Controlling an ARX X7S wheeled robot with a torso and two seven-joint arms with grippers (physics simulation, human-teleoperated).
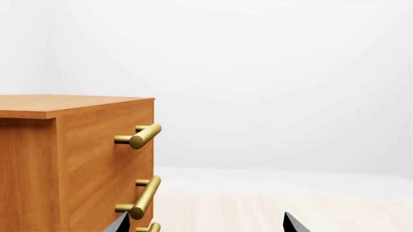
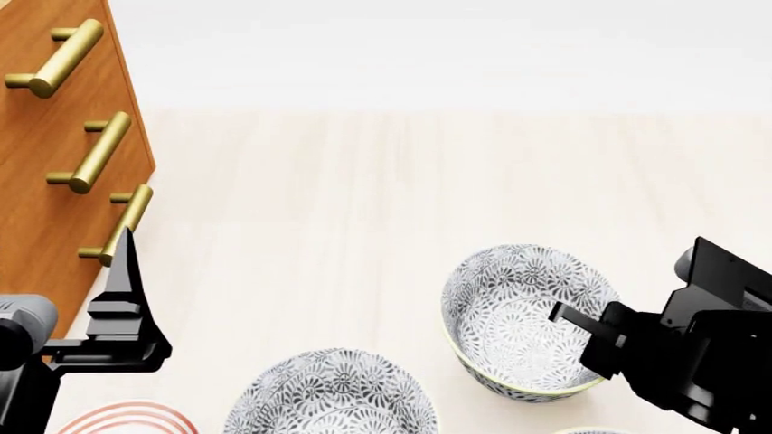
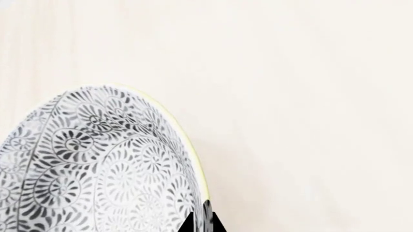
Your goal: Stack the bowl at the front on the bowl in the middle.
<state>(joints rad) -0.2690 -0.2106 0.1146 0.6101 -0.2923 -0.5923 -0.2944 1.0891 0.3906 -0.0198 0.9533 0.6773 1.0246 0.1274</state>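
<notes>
A grey swirl-patterned bowl (image 2: 519, 316) with a pale yellow rim shows in the head view at the right, and it looks raised and tilted. My right gripper (image 2: 577, 321) is shut on its near rim. The right wrist view shows the same bowl (image 3: 96, 169) with its rim pinched between the right gripper's (image 3: 202, 220) dark fingertips. A second patterned bowl (image 2: 332, 393) rests on the floor surface, lower and to the left of the first. My left gripper (image 2: 125, 249) hangs beside the drawer unit. Its fingertips stand wide apart in the left wrist view, and the left gripper (image 1: 206, 223) is open and holds nothing.
A wooden drawer unit (image 2: 49, 181) with brass bar handles (image 1: 143, 135) stands at the left, close to the left gripper. A red-ringed dish (image 2: 121, 418) peeks in at the bottom left. A sliver of another rim (image 2: 591, 431) shows at the bottom edge.
</notes>
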